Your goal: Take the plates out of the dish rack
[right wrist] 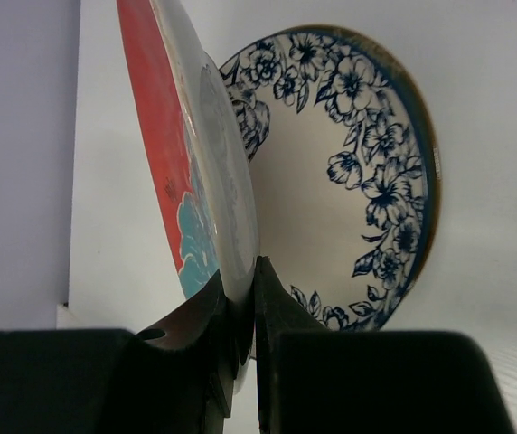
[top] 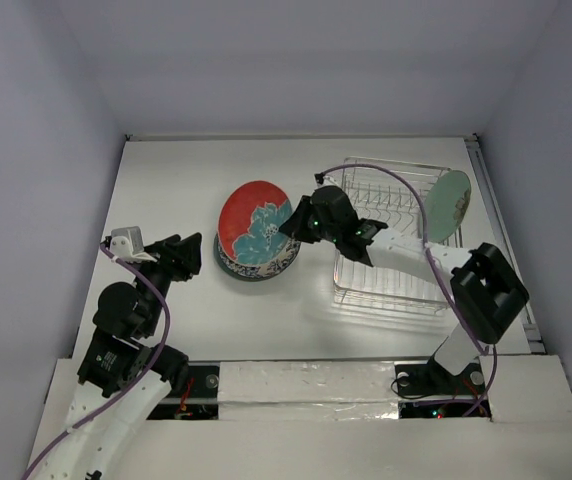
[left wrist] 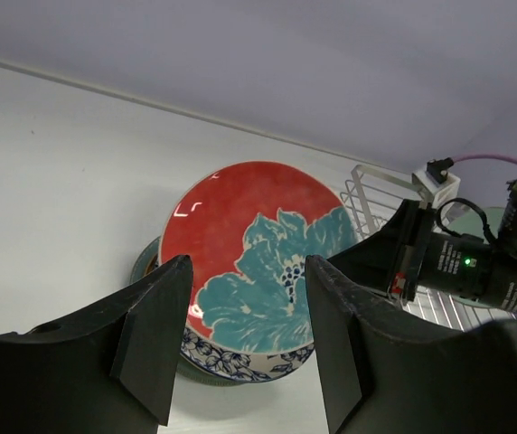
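Red plate [top: 254, 222] is clamped at its rim by right gripper [right wrist: 245, 307] and held tilted over floral plate [right wrist: 358, 181], left of rack [top: 386, 290]. Left gripper [left wrist: 245, 339] is held apart, empty, just left of both plates. Green plate [top: 448, 205] is seen upright at rack's far right corner.

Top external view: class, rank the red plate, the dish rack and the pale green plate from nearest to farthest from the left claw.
Measured from the left claw:
1. red plate, just to its right, mid-table.
2. dish rack, on the table's right half.
3. pale green plate, standing at the rack's far right side.
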You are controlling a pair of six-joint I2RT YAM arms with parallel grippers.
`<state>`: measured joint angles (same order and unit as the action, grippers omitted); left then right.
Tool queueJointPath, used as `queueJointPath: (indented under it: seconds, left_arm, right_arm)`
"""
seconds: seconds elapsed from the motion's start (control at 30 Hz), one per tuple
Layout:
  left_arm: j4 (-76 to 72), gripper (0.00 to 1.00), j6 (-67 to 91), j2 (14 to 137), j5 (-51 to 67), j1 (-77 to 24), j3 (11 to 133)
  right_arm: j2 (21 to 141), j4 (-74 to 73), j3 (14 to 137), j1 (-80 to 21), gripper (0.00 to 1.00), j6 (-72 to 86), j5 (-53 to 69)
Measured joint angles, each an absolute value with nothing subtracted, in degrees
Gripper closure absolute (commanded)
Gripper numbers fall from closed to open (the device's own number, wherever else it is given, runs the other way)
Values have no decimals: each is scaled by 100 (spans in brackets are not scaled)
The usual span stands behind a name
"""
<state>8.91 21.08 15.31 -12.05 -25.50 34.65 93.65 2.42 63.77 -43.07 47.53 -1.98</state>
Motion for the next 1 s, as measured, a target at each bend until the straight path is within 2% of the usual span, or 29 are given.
queueJointPath:
  seconds: [0.53, 0.6, 0.63, 0.7, 0.73, 0.8, 0.83, 0.97, 1.0]
  left_arm:
    - [893, 50, 2108, 1531, -1208, -2528, 3465]
    - [893, 50, 2108, 1531, -1208, -2528, 3465]
    - [893, 50, 2108, 1531, -1208, -2528, 3465]
    - [893, 50, 2108, 1531, -1208, -2528, 3465]
    - [893, 50, 2108, 1531, -1208, -2528, 3465]
    - [891, 50, 2108, 1531, -1208, -2528, 3465]
    - [893, 50, 2108, 1531, -1208, -2528, 3465]
    - [893, 50, 2108, 1531, -1208, -2515, 3465]
    - [891, 50, 2108, 1531, -1208, -2502, 3465]
  right_arm:
    - [9727, 1474, 5577, -4401, 100, 5542, -220]
    - [9727, 1573, 5518, -4397, 94, 5594, -211]
    - [9727, 1601, 5496, -4397, 84, 5607, -209]
    - [9727, 1667, 5454, -4397, 74, 5669, -191]
    - [9727, 1693, 5450, -4397, 64, 5686, -187]
    - [9727, 1719, 5450, -4397, 57, 5660, -187]
    - [9727, 1680, 5448, -4397, 50, 5642, -191]
    - [9723, 1413, 5448, -4414, 46, 5450, -191]
    - [9719, 1323, 5450, -4434, 41, 5371, -196]
